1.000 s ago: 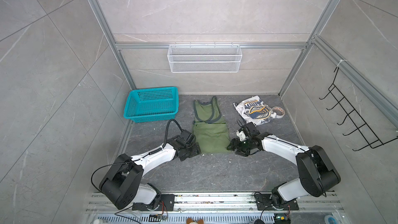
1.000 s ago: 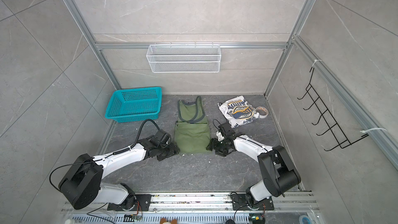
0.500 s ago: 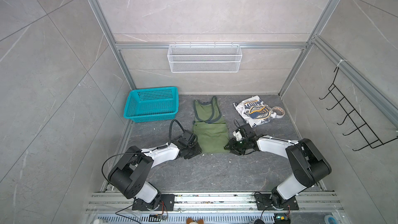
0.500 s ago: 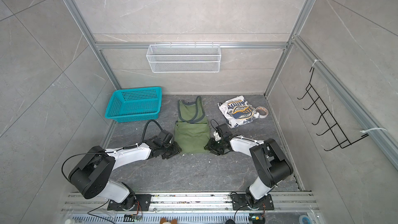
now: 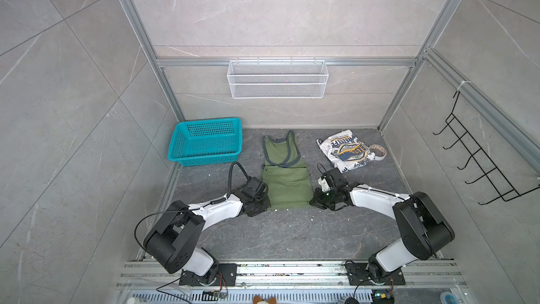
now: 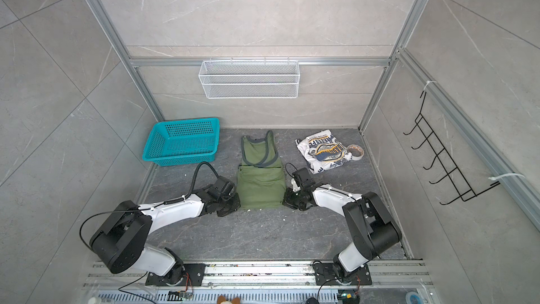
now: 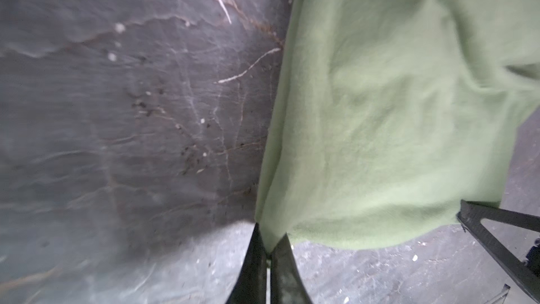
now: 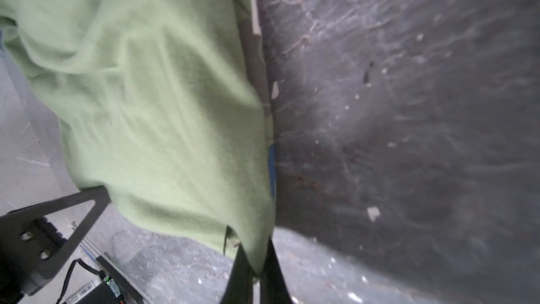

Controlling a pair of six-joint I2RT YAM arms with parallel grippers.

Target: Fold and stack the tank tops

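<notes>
Green tank top [image 5: 287,188] pinched: left end effector [image 7: 271,233], right end effector [image 8: 254,244].

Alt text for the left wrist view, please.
The left pincer is shut on a corner of the olive green tank top, which spreads away over the dark veined table. The picture is slightly blurred.

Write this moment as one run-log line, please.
left pincer: shut on green tank top near corner | right pincer: shut on its other corner | white tank top: lying apart
</notes>
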